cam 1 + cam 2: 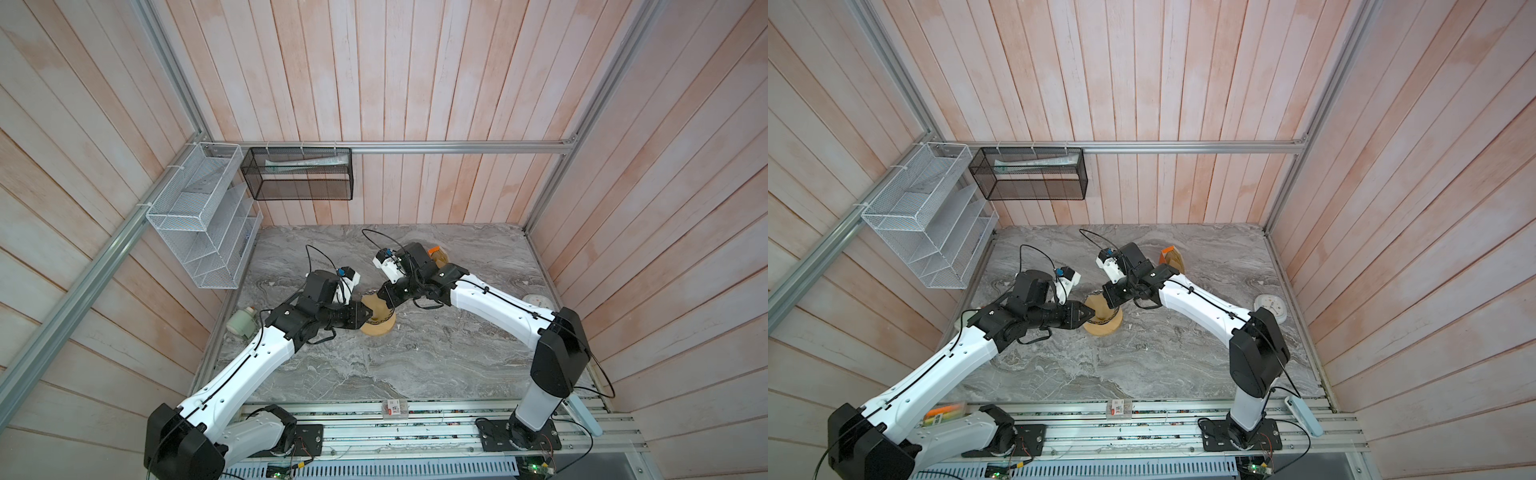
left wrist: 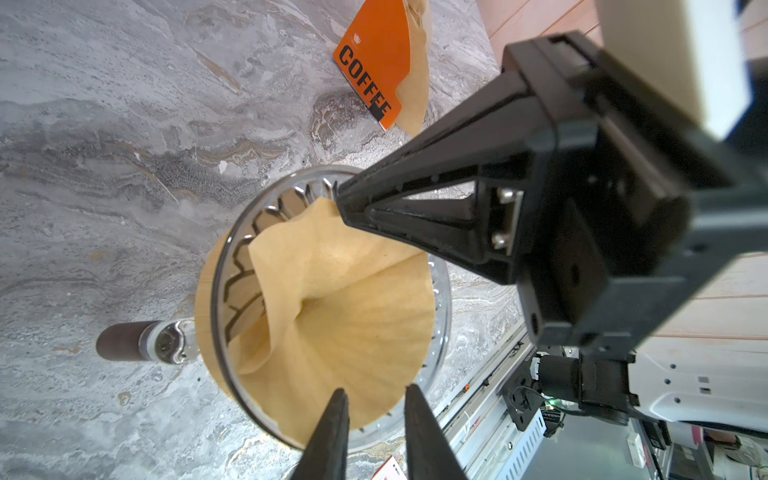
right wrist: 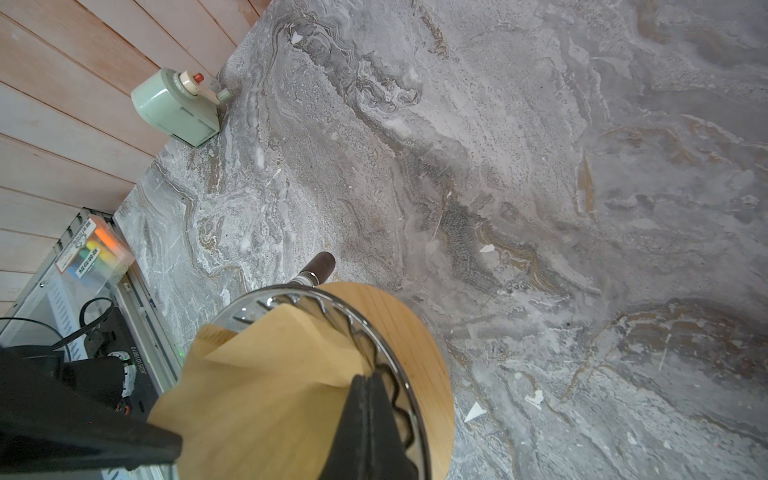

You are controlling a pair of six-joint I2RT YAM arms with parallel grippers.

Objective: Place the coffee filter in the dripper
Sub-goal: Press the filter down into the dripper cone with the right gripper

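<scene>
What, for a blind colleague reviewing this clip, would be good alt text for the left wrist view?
A tan paper filter sits crumpled inside a wire dripper on a glass jug, while the right gripper, jaws shut, pinches one edge. The left gripper hangs over the opposite edge, jaws slightly apart; an orange box lies beyond.

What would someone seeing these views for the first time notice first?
The tan coffee filter, crumpled and only partly opened in the dripper at the middle of the marble table, draws the eye first. The right gripper is shut on its folded edge, while the left gripper has its fingers apart at the opposite rim. Toward the back wall lies an orange box marked COFFEE.
</scene>
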